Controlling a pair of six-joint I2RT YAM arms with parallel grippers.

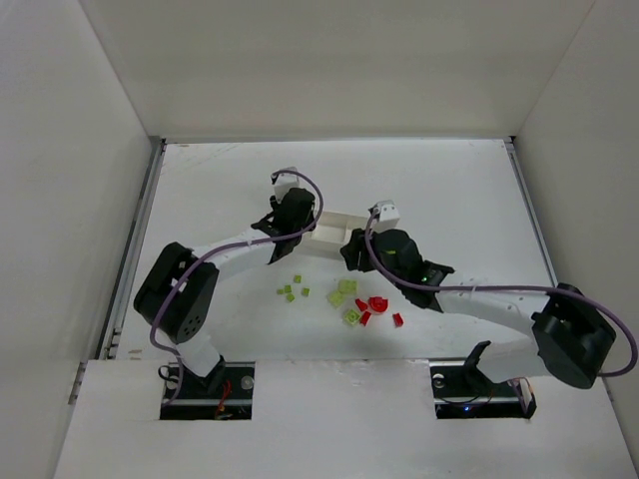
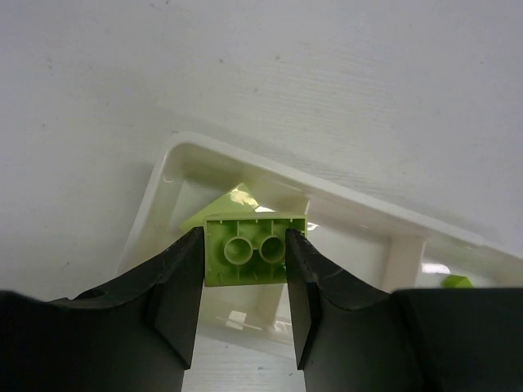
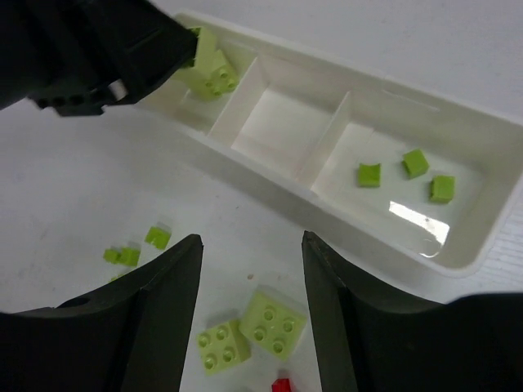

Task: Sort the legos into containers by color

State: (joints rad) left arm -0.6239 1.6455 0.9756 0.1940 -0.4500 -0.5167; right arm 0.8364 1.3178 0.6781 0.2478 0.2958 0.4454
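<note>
My left gripper (image 2: pixel 245 245) is shut on a lime green lego brick (image 2: pixel 245 249), underside toward its camera, held just above the end compartment of the white tray (image 2: pixel 159 192). Another lime piece (image 2: pixel 214 214) lies under it. In the top view the left gripper (image 1: pixel 295 228) covers the tray's (image 1: pixel 334 232) left end. My right gripper (image 3: pixel 252 241) is open and empty above two lime 2x2 bricks (image 3: pixel 274 322) on the table, near the tray's (image 3: pixel 270 175) front wall. Three small lime bricks (image 3: pixel 415 162) lie in the far-right compartment. The middle compartment looks empty.
Loose legos lie on the table in front of the tray: small lime ones (image 1: pixel 290 289) to the left, larger lime ones (image 1: pixel 346 289) and red ones (image 1: pixel 376 304) to the right. White walls enclose the table on three sides.
</note>
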